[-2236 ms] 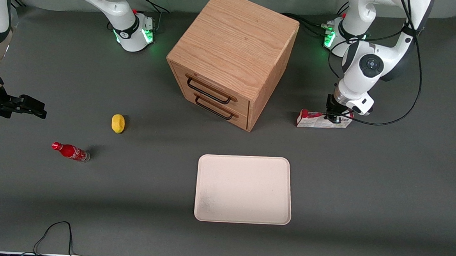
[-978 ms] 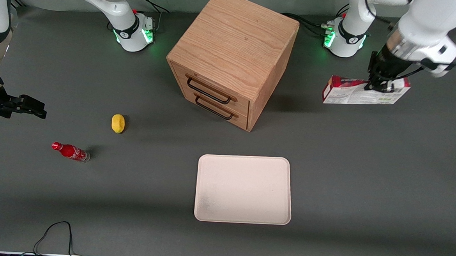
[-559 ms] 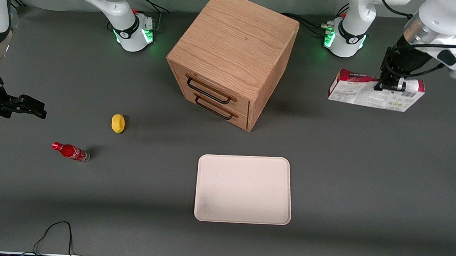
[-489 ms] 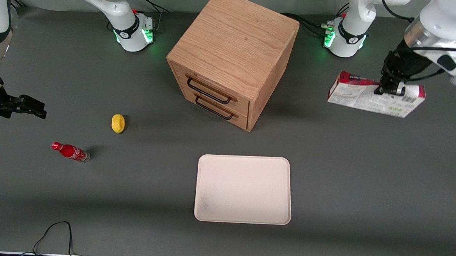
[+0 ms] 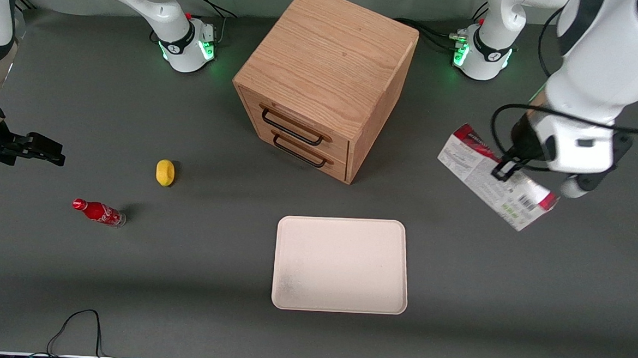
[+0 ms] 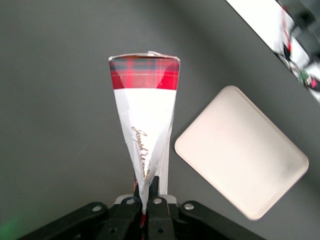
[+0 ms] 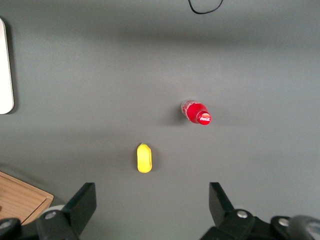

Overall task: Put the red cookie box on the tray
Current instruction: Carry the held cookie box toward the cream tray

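The cabinet [image 5: 327, 78], a wooden block with two drawers, stands mid-table, and nearer the front camera lies the tray [image 5: 340, 264], flat on the grey table [image 5: 182, 281] with nothing on it. Toward the working arm's end, the gripper [image 5: 502, 169] hangs above the table with its fingers [image 6: 131, 207] pinched nearly together on the thin edge of the box [image 5: 496, 177] (its white printed face and barcode turned toward the front camera). The box is held clear of the surface, tilted, its tartan-red end [image 6: 144, 74] pointing away from the fingers, and it sits well apart from the tray. Toward the parked arm's end lie a bottle [image 5: 99, 212] and a lemon [image 5: 165, 172].
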You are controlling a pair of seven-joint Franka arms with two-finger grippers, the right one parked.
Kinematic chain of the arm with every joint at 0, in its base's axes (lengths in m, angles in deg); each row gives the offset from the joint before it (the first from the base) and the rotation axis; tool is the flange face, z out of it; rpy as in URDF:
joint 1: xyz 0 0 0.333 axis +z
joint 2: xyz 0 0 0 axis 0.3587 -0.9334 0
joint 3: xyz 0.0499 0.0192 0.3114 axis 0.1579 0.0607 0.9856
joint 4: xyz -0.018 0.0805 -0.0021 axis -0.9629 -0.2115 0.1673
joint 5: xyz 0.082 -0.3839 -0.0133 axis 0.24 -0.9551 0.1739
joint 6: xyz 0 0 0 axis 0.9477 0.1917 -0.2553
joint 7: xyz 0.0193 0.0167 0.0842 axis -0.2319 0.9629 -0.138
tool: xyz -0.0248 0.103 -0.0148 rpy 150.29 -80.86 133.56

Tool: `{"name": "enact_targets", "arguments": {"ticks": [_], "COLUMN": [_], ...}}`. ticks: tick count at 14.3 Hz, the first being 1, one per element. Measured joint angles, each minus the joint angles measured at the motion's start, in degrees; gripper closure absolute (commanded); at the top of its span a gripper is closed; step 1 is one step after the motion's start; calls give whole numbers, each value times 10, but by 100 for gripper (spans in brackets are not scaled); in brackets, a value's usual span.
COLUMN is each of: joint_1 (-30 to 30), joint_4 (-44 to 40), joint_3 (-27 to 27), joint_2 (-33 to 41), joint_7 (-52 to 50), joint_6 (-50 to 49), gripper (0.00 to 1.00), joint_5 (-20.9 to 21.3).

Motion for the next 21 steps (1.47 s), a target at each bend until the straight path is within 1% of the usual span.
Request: {"name": "enact_targets", "arguments": {"ticks": [5,7,11,17,21], "joint_1": [-6,-7,-18,-37,-38], "joint_4": [-169,-208,-230,-230,-230], "joint_3": [-37,-52,-61,-66,-65], "joint_2": [-146,-186,-216,-229,-240], "joint_7": [93,144,185,285,308], "joint_6": [-62,-61,-34,-61,-59], "gripper": [100,100,100,100,100], "joint_5": [2,2,2,8,11]}}
